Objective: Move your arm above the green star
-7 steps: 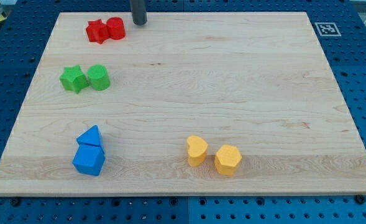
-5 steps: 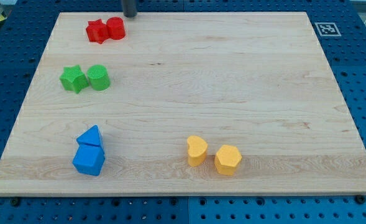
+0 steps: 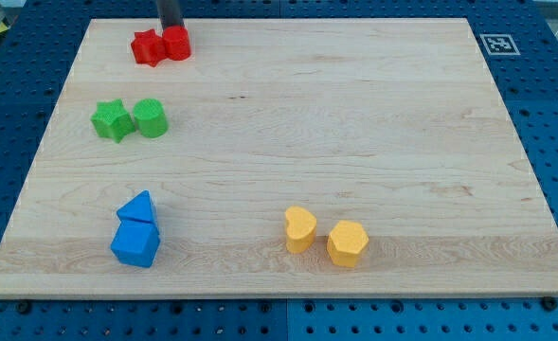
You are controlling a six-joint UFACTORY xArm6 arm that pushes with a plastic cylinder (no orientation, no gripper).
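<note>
With the tip at the frame's top edge, touching or just behind the red blocks, and no fingers to report, sliding straight down toward the green star at upper left risks shoving them.

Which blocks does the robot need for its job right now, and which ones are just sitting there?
Needed:
green star
my tip, at the view's top, right behind the red blocks

Just lying about:
green cylinder
two red blocks
two blue blocks
two yellow blocks
</note>
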